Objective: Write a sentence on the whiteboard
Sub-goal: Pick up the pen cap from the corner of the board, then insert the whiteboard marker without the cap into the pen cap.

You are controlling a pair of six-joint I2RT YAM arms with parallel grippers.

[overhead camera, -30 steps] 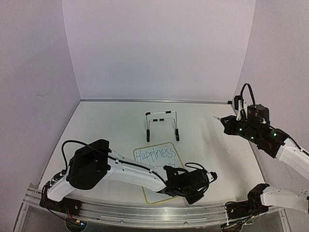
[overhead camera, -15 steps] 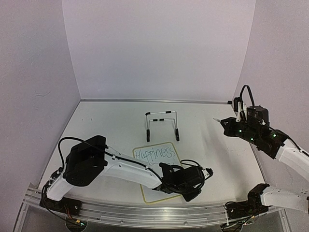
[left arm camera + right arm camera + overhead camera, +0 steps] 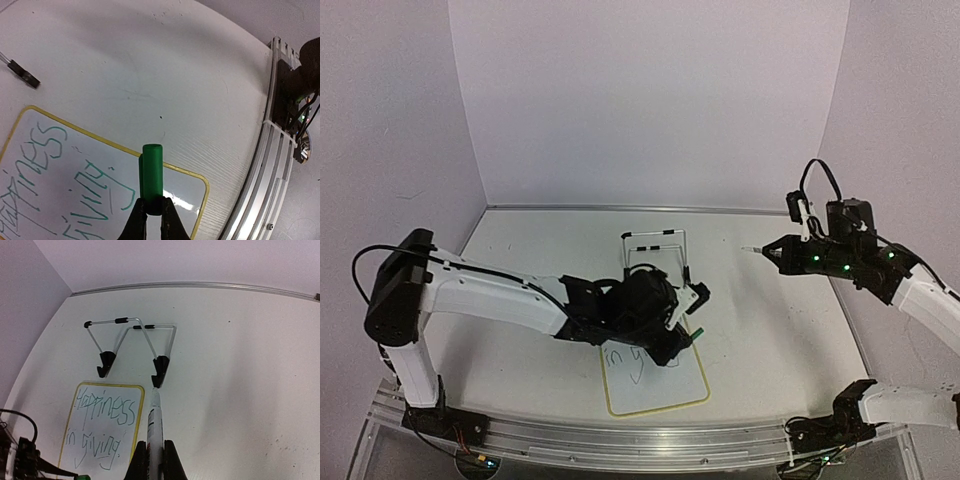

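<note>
White tabletop [image 3: 520, 270] carries the whiteboard [image 3: 660, 385], bearing the sentence [image 3: 102, 427], at 6 o'clock of the wire stand [image 3: 655, 255]. Left arm stretches over it, left claw [image 3: 153, 212] pinching a green cap [image 3: 152, 175]. Right claw [image 3: 154, 455], raised at 3 o'clock, pinches a pen [image 3: 154, 425].

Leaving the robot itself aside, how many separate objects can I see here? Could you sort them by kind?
Whiteboard: 1
Wire stand: 1
Pen: 1
Green pen cap: 1
Total: 4
</note>
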